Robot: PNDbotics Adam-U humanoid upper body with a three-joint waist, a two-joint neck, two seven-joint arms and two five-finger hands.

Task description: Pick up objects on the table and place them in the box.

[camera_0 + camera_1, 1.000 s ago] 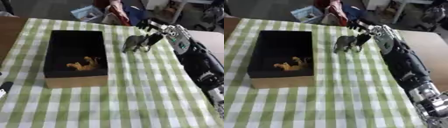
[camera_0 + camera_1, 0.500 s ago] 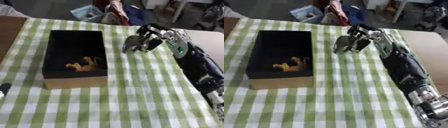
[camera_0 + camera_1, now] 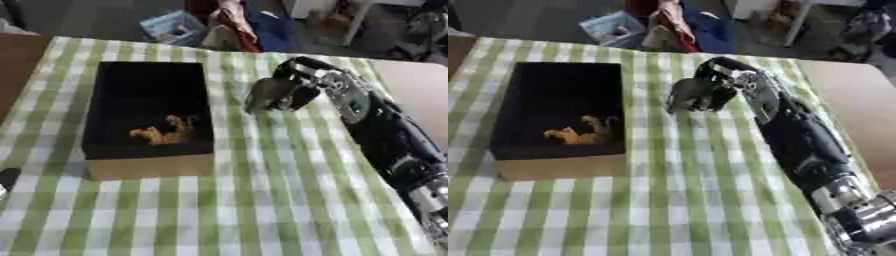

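Left eye view shows the table [image 3: 289, 210], covered in a green-and-white checked cloth, with the right arm reaching in along its right edge toward the far side. Next in size is the box [image 3: 149, 160], a black-lined cardboard tray lying lengthwise near the table's left edge, its open top facing up. Inside it, toward the near end, lies an orange toy [image 3: 164, 133], shaped like a small animal. The right hand [image 3: 302, 85] sits near the far edge of the table, just right of the box's far corner, and its fingers are curled round a grey figure [image 3: 266, 95], which looks like a small animal too; whether the figure rests on the cloth or is lifted clear of it cannot be told. At the near left corner a small dark shape shows at the edge, likely the left hand [image 3: 7, 179], but so little of it is visible that its fingers cannot be judged. The likely trouble from here is the carry: the figure hangs mostly below the fingers, so it could slip out during the move, or catch on the box's wall if brought across too low. No brand, label or writing can be read anywhere.
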